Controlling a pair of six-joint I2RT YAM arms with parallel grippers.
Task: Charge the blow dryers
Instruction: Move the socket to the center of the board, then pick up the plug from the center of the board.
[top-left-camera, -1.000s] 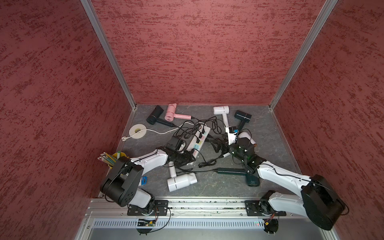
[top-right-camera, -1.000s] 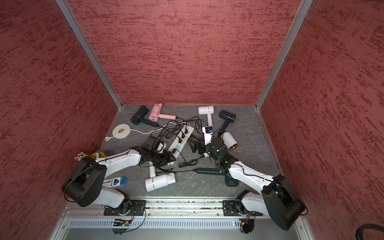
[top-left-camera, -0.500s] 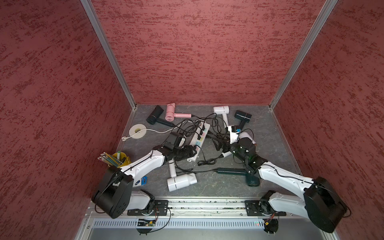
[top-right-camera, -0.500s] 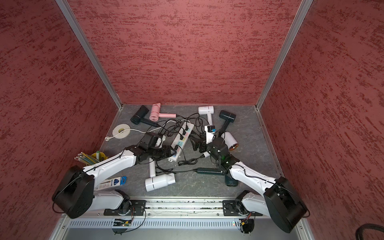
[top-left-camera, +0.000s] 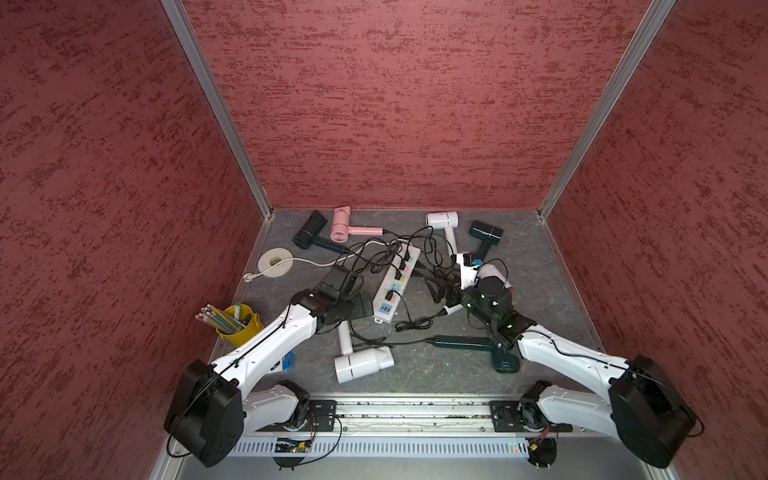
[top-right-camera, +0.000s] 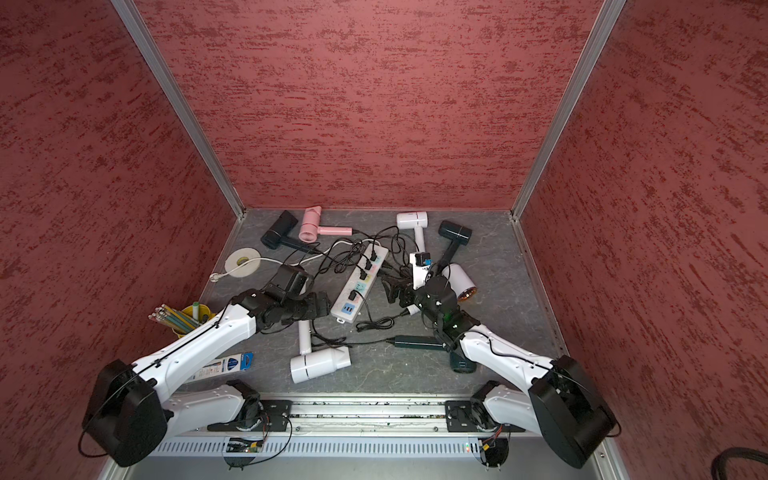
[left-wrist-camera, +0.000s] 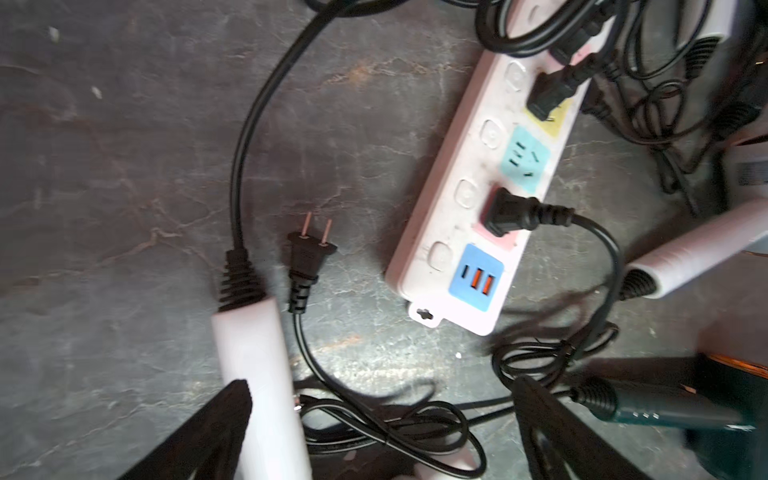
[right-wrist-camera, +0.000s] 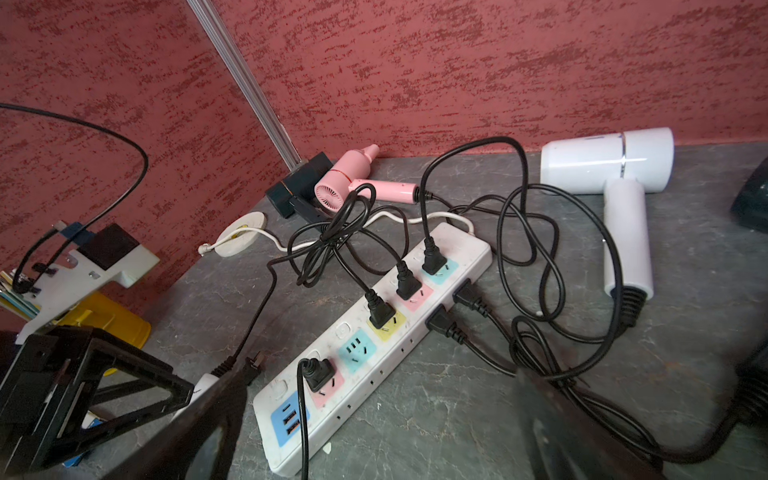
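Several blow dryers lie around a white power strip (top-left-camera: 397, 284): black (top-left-camera: 309, 235), pink (top-left-camera: 343, 224), white (top-left-camera: 442, 220) and navy (top-left-camera: 485, 235) at the back, white (top-left-camera: 361, 363) and dark green (top-left-camera: 469, 343) in front. My left gripper (left-wrist-camera: 382, 432) is open over a cord coil, beside the front white dryer's handle (left-wrist-camera: 253, 365). A loose two-prong plug (left-wrist-camera: 309, 253) lies on the table ahead of it, next to the strip's end (left-wrist-camera: 453, 174). A teal socket (left-wrist-camera: 525, 160) stands free. On the strip's other side, my right gripper (right-wrist-camera: 386, 432) is open and holds nothing.
Black cords (top-left-camera: 374, 257) tangle over the strip and the back of the table. A yellow cup of pencils (top-left-camera: 239, 328) and a blue pack (top-left-camera: 288, 361) sit front left, a white tape roll (top-left-camera: 274, 262) at the left wall. Red walls close three sides.
My left gripper has opened wider, and its arm has stretched out and swung left. The right arm has hardly moved.
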